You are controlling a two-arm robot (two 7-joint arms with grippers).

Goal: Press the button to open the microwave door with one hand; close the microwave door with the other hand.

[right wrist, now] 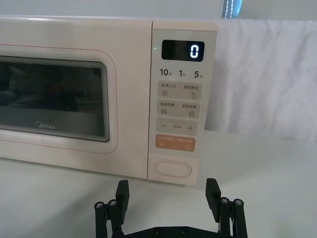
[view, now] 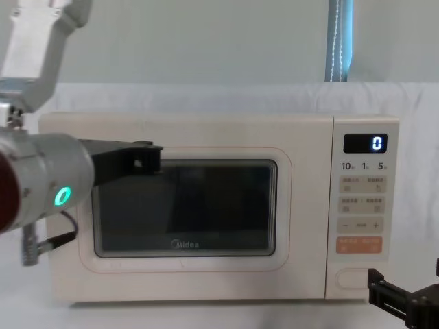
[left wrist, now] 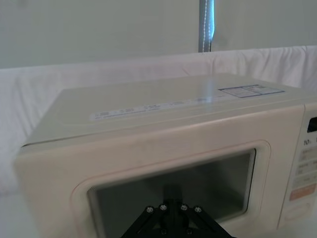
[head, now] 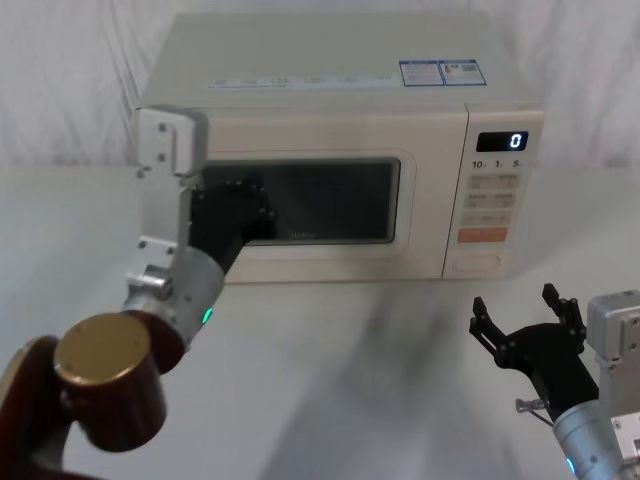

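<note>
The cream microwave door (head: 300,205) sits shut, left tool (head: 240,205) against it, clench untellable; right tool (head: 525,320) released.

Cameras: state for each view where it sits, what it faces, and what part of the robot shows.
Head: high, looking down at the boxy cream microwave; both arms show, the left claw at the dark-windowed cream door.
Chest: low, facing the door straight on; left arm at the left.
Left wrist: close to the door.
Right wrist: faces the wide blank cream button; open right claw below.
All four share the microwave.
</note>
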